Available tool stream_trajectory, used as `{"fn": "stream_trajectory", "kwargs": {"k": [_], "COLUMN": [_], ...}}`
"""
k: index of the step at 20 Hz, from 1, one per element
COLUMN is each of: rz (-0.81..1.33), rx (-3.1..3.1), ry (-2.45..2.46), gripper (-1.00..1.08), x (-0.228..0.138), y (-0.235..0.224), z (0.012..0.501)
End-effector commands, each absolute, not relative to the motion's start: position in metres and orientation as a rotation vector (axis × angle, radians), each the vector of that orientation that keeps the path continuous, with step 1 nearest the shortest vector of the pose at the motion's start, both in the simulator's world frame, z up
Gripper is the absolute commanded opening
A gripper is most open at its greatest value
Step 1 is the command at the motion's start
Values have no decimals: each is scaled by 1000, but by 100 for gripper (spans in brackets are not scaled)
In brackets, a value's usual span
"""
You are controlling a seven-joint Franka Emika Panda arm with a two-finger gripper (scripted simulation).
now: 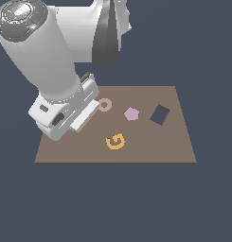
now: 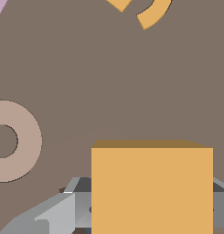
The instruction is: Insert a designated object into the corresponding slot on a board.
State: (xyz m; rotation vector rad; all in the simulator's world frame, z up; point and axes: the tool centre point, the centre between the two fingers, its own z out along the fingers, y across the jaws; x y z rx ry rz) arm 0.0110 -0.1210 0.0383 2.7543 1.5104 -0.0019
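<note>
The orange-yellow square tile point(image 2: 152, 187) fills the lower part of the wrist view. It sits between my grey fingers point(image 2: 49, 212), which press on its two sides. My gripper point(image 1: 84, 123) is low over the brown board point(image 1: 150, 146) at the exterior view's left. The hand hides the tile in that view. The wide, slightly tilted slot does not show in either view, and the arm covers the board's left part. Only the narrower, strongly tilted dark cut-out point(image 1: 159, 115) is visible.
A beige ring point(image 1: 104, 105) lies right beside the gripper and shows in the wrist view point(image 2: 3, 140). An orange letter G point(image 1: 115, 141) and a lilac pentagon point(image 1: 131, 114) lie mid-board. The big white arm point(image 1: 46, 56) looms over the board's left.
</note>
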Motion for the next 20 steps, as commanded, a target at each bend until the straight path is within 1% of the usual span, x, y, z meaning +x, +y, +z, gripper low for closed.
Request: {"fn": "stream_trajectory", "kwargs": {"k": [1, 10, 20], "rz": [-1, -1, -2], "rx": [2695, 2546, 2489], "ry": [1612, 1839, 1914], "gripper": [-100, -100, -100], "x": [3, -15, -20], "y": [-123, -129, -133], "z": [39, 40, 40]}}
